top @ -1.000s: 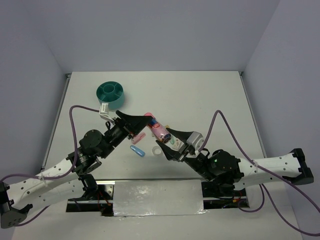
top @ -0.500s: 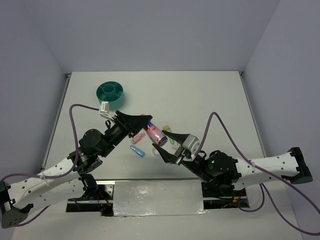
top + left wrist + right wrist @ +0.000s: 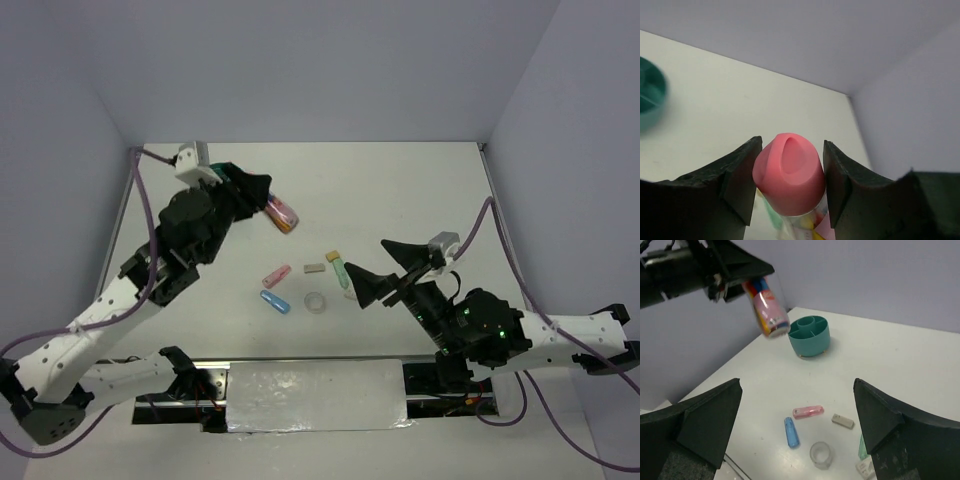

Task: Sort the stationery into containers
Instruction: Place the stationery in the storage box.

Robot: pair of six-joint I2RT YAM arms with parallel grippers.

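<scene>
1. Top view: left claw point(image 3: 262, 197) is raised and clamps a pink-capped tube point(image 3: 283, 213) out in front of itself. Right claw point(image 3: 367, 258) is wide and holds nothing. Pink stick point(image 3: 276, 274), blue stick point(image 3: 274, 301), tape ring point(image 3: 316, 302) and green pen point(image 3: 338, 264) lie ahead of it on the table point(image 3: 420, 190).
2. Left wrist: both fingers pinch the tube cap squarely. Teal organiser point(image 3: 650, 97) sits ahead-left of the claw and well apart, so this is likely carrying, with no drop yet.
3. Right wrist: its spread fingers frame the loose items below. Organiser is farther ahead and the tube hangs near it.

Probably a robotics lab: bare white table point(image 3: 400, 190) boxed by plain walls point(image 3: 300, 70).
</scene>
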